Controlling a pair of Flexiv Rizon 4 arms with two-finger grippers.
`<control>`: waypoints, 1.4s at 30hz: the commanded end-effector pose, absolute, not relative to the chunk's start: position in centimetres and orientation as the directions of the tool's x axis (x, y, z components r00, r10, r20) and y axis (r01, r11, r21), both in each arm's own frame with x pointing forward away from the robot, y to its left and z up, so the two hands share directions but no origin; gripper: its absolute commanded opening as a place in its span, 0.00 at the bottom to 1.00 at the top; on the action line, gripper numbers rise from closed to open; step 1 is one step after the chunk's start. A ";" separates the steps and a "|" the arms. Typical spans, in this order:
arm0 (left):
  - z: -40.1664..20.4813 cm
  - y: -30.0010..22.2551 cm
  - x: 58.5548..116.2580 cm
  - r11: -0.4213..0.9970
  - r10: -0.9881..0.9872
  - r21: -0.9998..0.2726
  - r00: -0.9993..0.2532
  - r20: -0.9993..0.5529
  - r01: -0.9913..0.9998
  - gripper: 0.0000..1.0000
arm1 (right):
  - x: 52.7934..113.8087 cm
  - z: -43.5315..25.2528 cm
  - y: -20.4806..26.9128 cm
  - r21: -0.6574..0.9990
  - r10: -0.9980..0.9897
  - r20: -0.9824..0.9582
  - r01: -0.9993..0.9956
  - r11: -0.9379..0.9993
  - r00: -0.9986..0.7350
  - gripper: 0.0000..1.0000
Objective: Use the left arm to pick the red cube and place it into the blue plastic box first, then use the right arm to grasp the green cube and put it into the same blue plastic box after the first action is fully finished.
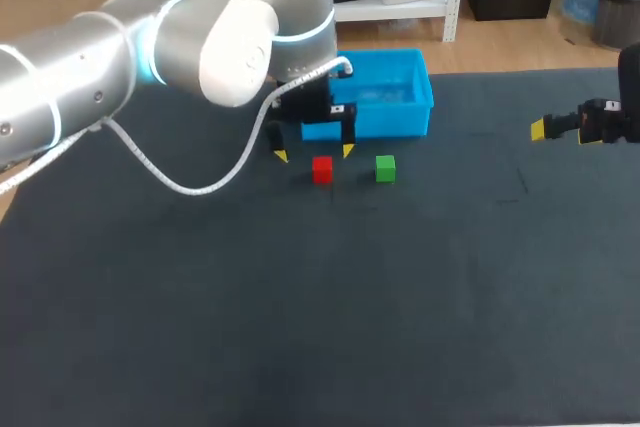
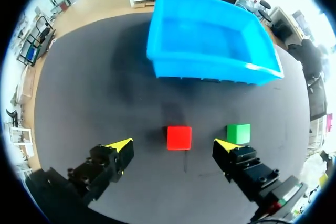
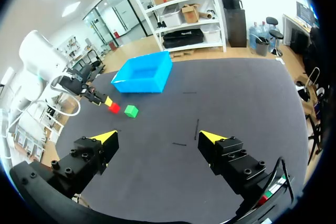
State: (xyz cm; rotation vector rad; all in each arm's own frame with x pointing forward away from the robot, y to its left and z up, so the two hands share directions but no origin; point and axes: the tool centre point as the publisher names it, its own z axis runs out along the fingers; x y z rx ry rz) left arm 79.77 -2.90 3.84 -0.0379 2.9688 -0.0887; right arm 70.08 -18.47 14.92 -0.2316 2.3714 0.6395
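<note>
Upper centre of frame, my left jaws hang wide above the red cube (image 1: 321,169); best to sink straight, one tip clear of the green cube (image 1: 385,168), then close.

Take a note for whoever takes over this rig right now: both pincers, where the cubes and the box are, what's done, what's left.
Left pincer: open, lined up on the red cube, which lies ahead between its fingers, ungripped.
Right pincer: open, holding nothing, off at the table's right side, far from the cubes.
Green cube: on the table beside the red one, apart from it.
Blue box: behind both cubes, nothing in it.
Done: no cube placed.
Left: left arm boxes red; then right arm boxes green.
</note>
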 end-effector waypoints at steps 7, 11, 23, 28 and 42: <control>2.1 -3.2 80.6 0.998 -0.040 -0.061 -0.986 -0.161 -0.030 1.00 | 70.1 14.9 -18.5 0.386 0.000 -0.643 -0.324 0.864 -0.766 1.00; 1.6 -3.5 80.8 0.997 -0.045 -0.065 -0.987 -0.157 -0.035 1.00 | 70.1 14.9 -18.5 0.386 0.000 -0.643 -0.324 0.864 -0.766 1.00; 0.5 -3.9 81.2 0.998 -0.039 -0.060 -0.988 -0.150 -0.030 1.00 | 70.1 14.9 -18.5 0.386 0.000 -0.643 -0.324 0.864 -0.766 1.00; 0.2 -4.1 81.3 0.998 -0.036 -0.060 -0.987 -0.154 -0.027 1.00 | 70.1 14.9 -18.5 0.386 0.000 -0.643 -0.324 0.864 -0.766 1.00; 0.0 -3.5 81.9 0.998 -0.046 -0.047 -0.987 -0.155 -0.039 1.00 | 70.1 14.9 -18.5 0.386 0.000 -0.643 -0.324 0.864 -0.766 1.00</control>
